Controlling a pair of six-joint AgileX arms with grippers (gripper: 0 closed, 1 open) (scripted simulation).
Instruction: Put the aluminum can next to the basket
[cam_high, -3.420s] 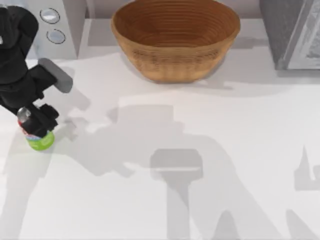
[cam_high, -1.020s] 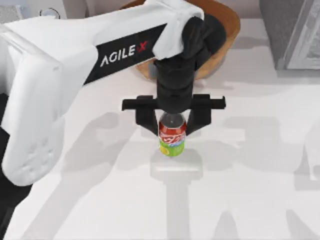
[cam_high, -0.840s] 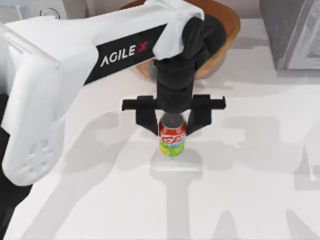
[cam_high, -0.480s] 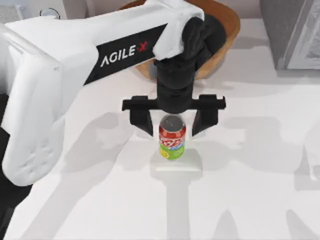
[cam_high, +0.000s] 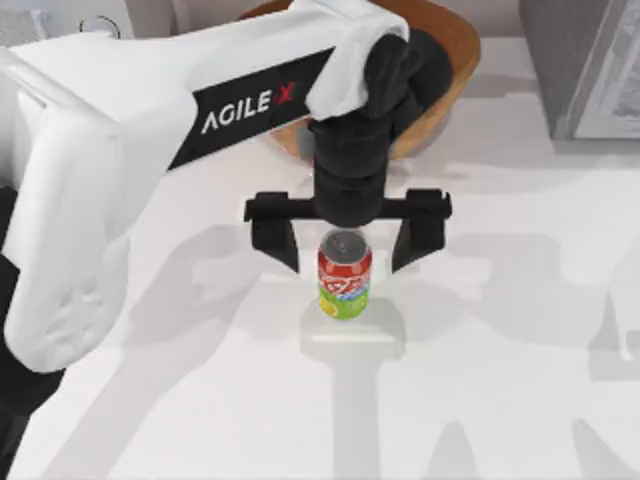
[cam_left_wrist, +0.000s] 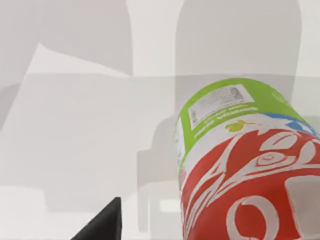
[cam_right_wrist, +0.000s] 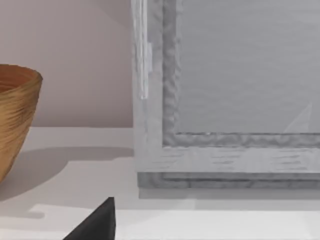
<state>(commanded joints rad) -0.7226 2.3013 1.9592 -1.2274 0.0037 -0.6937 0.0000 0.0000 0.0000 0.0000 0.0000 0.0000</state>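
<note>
Top view: the left gripper (cam_high: 346, 245) was seen spread wide, fingers clear of the upright aluminum can (cam_high: 344, 280) centred between them, just in front of the basket (cam_high: 455, 60). A skewed retreat could clip the can and topple it.

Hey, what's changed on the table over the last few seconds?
The left arm carried the can from the table's left edge to the middle, just in front of the basket, and set it upright. The left gripper has since opened its jaws and let go; they now stand apart on either side of the can. The basket has not moved.
</note>
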